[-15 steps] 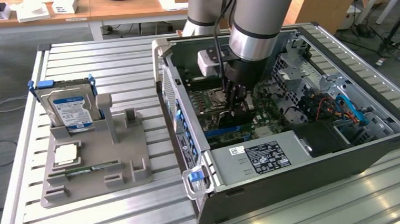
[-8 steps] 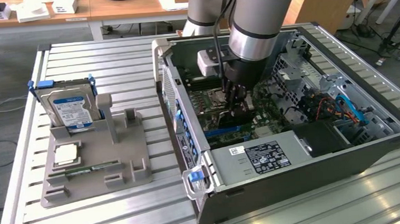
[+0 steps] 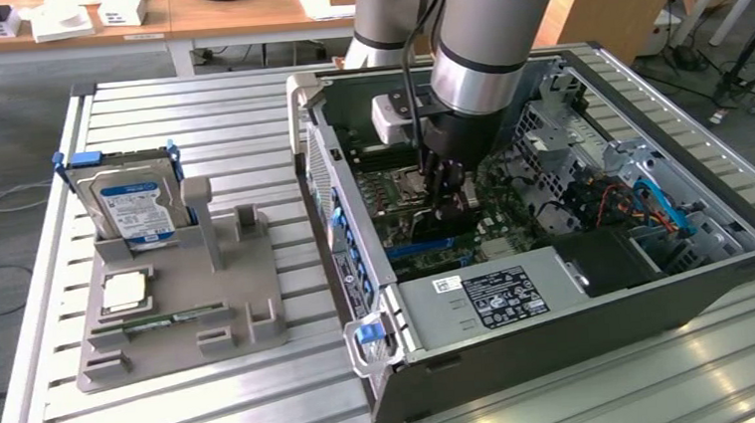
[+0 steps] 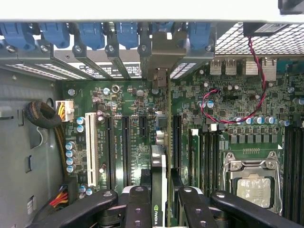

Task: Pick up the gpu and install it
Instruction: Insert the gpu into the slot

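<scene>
The gpu (image 4: 159, 156) appears edge-on in the wrist view as a thin dark card, with its greyish metal bracket (image 4: 161, 52) up against the case's rear slot openings. My gripper (image 4: 165, 209) is shut on it, one black finger (image 4: 137, 204) on each side of the card. The card stands upright over the motherboard's (image 4: 128, 109) long black expansion slots; whether it is seated in a slot I cannot tell. In the exterior view my gripper (image 3: 450, 191) reaches down inside the open computer case (image 3: 560, 338), just above the motherboard.
On the exterior view's left, a grey fixture (image 3: 176, 285) holds a hard drive (image 3: 138, 203) with a blue-white label, a square chip (image 3: 128, 289) and a green memory stick (image 3: 172, 316). Inside the case are a power supply (image 3: 503, 297), a processor socket (image 4: 251, 183) and a red cable (image 4: 228, 104).
</scene>
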Robot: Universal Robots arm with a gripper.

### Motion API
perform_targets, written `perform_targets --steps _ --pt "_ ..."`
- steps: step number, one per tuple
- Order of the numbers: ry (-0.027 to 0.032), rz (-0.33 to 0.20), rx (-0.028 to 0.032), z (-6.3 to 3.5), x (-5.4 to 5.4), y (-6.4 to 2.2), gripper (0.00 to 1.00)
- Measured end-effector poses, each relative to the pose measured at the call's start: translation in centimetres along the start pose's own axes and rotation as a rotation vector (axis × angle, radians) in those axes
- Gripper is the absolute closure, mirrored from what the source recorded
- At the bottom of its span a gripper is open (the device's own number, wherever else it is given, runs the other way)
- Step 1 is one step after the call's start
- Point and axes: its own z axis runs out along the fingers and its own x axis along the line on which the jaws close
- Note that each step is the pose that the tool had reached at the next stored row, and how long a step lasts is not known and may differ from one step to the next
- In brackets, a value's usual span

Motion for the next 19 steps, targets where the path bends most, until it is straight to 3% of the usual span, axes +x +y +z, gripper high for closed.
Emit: perform_targets --steps 19 --pt "0.0000 0.000 -0.0032 0.06 0.00 -0.03 0.73"
